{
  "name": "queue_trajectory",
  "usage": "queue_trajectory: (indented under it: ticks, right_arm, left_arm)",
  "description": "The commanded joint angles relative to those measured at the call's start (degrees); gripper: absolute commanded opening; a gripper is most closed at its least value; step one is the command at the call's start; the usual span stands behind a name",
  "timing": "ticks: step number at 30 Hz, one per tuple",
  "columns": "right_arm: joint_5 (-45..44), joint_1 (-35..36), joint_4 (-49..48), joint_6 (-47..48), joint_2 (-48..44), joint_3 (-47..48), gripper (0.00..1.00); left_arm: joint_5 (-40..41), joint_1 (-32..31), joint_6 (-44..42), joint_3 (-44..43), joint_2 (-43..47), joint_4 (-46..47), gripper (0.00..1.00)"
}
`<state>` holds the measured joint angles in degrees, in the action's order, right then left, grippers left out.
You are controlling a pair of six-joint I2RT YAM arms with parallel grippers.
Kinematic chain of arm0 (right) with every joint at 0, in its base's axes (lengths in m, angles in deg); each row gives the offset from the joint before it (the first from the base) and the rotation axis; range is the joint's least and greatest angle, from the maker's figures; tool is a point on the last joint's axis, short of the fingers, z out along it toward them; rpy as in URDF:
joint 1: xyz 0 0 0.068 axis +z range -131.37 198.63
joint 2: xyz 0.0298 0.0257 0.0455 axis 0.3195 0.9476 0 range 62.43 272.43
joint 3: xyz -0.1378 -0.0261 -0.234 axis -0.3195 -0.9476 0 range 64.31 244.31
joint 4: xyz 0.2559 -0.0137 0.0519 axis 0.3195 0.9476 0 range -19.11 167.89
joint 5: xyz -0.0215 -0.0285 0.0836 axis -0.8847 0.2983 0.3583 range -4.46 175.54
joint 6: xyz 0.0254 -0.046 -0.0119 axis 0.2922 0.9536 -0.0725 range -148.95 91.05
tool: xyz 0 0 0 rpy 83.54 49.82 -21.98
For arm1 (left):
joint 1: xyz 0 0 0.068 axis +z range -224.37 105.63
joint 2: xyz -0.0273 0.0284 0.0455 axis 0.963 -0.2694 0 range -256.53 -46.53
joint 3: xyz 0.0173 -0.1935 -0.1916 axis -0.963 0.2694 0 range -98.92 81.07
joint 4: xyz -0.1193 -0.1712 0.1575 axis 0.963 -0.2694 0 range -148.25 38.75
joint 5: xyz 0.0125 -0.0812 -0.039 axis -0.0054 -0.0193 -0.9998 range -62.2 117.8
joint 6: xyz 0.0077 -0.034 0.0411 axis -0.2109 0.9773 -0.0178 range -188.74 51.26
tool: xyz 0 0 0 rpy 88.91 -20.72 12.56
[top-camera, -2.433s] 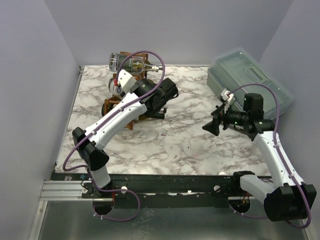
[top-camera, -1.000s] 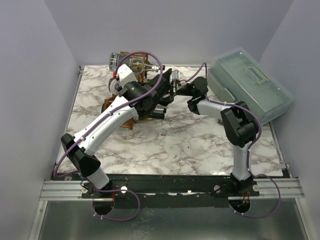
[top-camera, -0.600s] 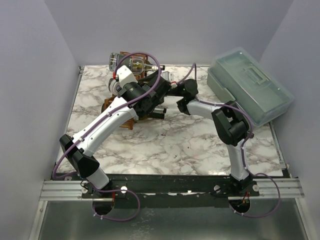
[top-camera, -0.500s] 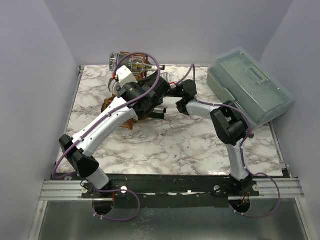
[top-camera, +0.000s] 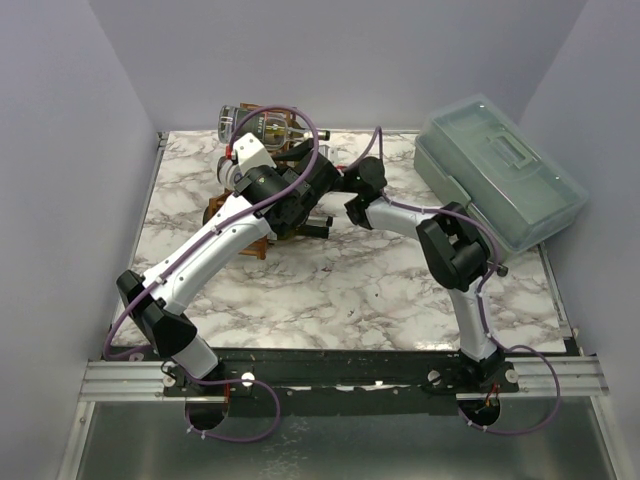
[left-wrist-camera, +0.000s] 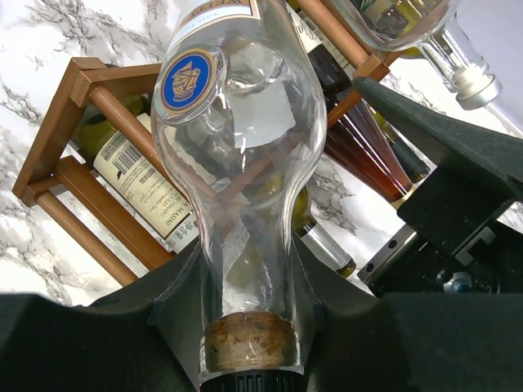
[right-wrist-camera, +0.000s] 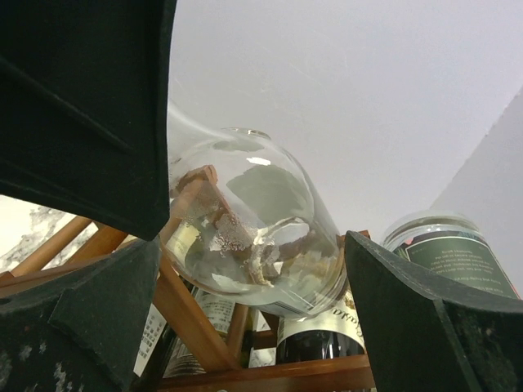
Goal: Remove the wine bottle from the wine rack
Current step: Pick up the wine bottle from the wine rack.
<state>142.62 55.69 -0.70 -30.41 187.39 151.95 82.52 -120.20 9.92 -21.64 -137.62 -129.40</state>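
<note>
Marble table (top-camera: 400, 290): one wine rack (left-wrist-camera: 73, 106), several bottles.

No txt legible. Clear bottle (left-wrist-camera: 237, 171): round blue-gold seal (left-wrist-camera: 186, 77), ship-like emblem, no words. Green bottle (left-wrist-camera: 129, 108): white label (left-wrist-camera: 140, 178) w/ barcode, print too small. Dark green label (right-wrist-camera: 459, 263): lettering blurred.

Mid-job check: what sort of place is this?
Probably a staged robot test cell, not a home: plain lavender walls box in a marble-patterned tabletop, with an aluminium mounting rail at its near edge.
</note>
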Motion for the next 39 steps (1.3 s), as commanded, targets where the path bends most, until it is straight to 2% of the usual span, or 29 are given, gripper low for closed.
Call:
queue_trajectory:
  ticks: [1, 7, 11, 15, 22, 31, 36, 39]
  right_arm:
    - [-0.7, 0.8, 0.8, 4.2, 2.3, 0.7, 0.94]
    - [-1.3, 1.2, 0.2, 4.7, 3.3, 0.8, 0.93]
    - [-1.7, 1.2, 0.4, 4.7, 3.7, 1.5, 0.90]
    - [-1.4, 1.3, 0.4, 4.6, 4.0, 1.7, 0.89]
    - [-1.6, 1.3, 0.1, 4.6, 4.1, 1.4, 0.89]
    - [-2.0, 1.3, -0.5, 4.5, 4.0, 0.8, 0.89]
    - [-2.1, 1.3, -0.7, 4.3, 4.0, 0.6, 0.89]
    - [-2.1, 1.3, -0.7, 4.3, 4.0, 0.6, 0.89]
  left_arm:
    - [-3.1, 1.3, 0.0, 1.6, -0.2, 6.6, 0.00]
    - [-4.5, 1.4, -0.7, 1.9, 0.2, 7.3, 0.08]
    - [-5.1, 1.4, -0.8, 2.5, 0.8, 7.5, 0.18]
    - [-5.7, 1.3, -1.1, 3.2, 1.4, 7.8, 0.37]
    - [-6.3, 1.4, -2.2, 3.7, 2.0, 8.0, 0.60]
    - [-6.1, 1.4, -4.8, 3.6, 4.0, 8.1, 0.72]
    - [-4.8, 1.3, -10.1, 3.6, 6.8, 8.1, 0.84]
    - [-5.1, 1.4, -13.1, 4.7, 9.2, 8.2, 0.87]
